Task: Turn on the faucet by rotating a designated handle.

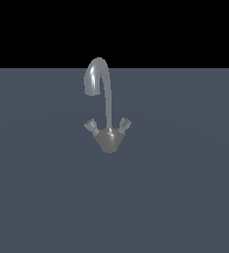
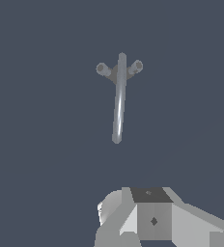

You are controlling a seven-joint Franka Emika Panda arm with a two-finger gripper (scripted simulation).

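Observation:
The faucet (image 1: 107, 129) is a small grey metal tap standing on a flat grey-blue surface. It has a tall gooseneck spout (image 1: 100, 79), a cone-shaped base and two stubby angled knob handles, one on the exterior view's left (image 1: 91, 126) and one on its right (image 1: 125, 123). In the wrist view the faucet (image 2: 119, 96) is seen from above, with both knobs (image 2: 103, 69) (image 2: 135, 67) showing beside the spout. A grey blocky part of my arm (image 2: 152, 217) shows at the edge of the wrist view, well away from the faucet. A fingertip shows there. My arm is absent from the exterior view.
The grey-blue surface (image 1: 185, 197) stretches around the faucet on all sides. Beyond its far edge the exterior view is black. Nothing else shows.

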